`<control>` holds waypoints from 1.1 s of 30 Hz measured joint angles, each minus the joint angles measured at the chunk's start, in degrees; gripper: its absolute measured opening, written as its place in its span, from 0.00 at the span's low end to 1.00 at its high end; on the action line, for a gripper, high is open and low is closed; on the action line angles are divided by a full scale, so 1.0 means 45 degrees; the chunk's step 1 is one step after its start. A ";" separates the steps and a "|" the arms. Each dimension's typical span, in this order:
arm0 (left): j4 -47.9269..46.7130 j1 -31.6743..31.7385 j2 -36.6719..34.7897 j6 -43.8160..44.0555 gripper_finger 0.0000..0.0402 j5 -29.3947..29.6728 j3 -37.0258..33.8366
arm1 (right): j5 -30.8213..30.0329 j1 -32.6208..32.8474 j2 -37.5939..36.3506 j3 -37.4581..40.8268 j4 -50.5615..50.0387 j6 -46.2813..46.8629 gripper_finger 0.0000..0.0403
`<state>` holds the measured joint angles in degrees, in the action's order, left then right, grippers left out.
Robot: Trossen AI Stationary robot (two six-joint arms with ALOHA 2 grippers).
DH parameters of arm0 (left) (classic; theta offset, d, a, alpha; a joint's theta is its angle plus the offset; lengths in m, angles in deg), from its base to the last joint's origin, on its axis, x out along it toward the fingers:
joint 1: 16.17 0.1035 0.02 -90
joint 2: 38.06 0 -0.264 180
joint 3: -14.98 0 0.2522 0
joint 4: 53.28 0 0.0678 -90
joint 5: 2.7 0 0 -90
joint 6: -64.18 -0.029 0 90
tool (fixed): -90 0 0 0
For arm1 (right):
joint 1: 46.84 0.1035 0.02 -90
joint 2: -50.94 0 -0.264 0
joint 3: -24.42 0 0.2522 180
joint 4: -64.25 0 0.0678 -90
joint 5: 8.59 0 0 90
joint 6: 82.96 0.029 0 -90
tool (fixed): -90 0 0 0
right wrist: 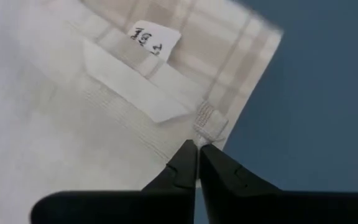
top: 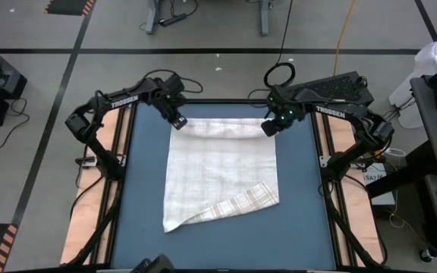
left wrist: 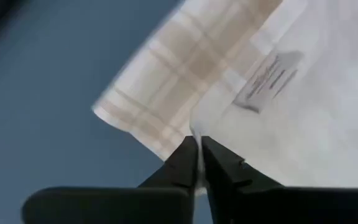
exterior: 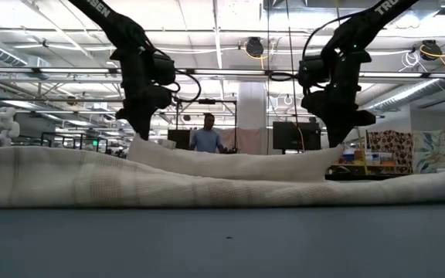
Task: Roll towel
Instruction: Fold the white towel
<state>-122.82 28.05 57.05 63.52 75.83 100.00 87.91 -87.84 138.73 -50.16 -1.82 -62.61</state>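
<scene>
The white towel (top: pixel 220 176) with faint plaid lines lies spread on the blue table (top: pixel 143 189). Its far edge is folded over toward the near side, and its near right corner (top: pixel 260 196) is also turned over. My left gripper (top: pixel 178 121) is shut on the towel's far left corner. My right gripper (top: pixel 270 126) is shut on the far right corner. In the low view the far edge (exterior: pixel 230 164) is raised between the two grippers above the rest of the cloth. My left gripper pinches the towel's far left corner (left wrist: pixel 196 134) between its two fingers, at the cloth's edge, from above. The corner is lifted off the table; the cloth below it lies folded over. My right gripper pinches the towel's far right corner (right wrist: pixel 199 138) between its two fingers, at the hemmed edge, from above. The corner is lifted a little and the cloth beneath lies folded over, with a small label (right wrist: pixel 149 38) showing.
Bare blue table shows left, right and near of the towel. Wooden side rails (top: pixel 105 174) run along both table sides. A person (exterior: pixel 207 137) stands far off in the room behind the table.
</scene>
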 joint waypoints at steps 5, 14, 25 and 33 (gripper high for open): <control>-0.1142 -0.0504 0.0002 0.0082 0.26 -0.0733 -0.0131 | 0.0894 0.0413 0.0000 0.0000 -0.1022 0.0311 0.15; -0.2808 -0.1530 -0.0192 0.0656 0.56 -0.1676 -0.0131 | 0.1947 0.2214 -0.0594 0.0000 -0.2262 0.1247 0.39; -0.3012 -0.4823 -0.0294 0.0426 0.60 -0.4423 -0.0131 | 0.1954 0.6190 -0.1370 0.0009 -0.1264 0.4639 0.39; -0.1737 -0.7894 -0.0294 0.2761 0.60 -0.2621 -0.0151 | 0.0859 0.7903 -0.1341 0.1872 0.2012 0.6390 0.33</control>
<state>-130.64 -7.48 55.72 75.94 64.03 99.33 91.78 -52.28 132.70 -41.74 7.23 -33.86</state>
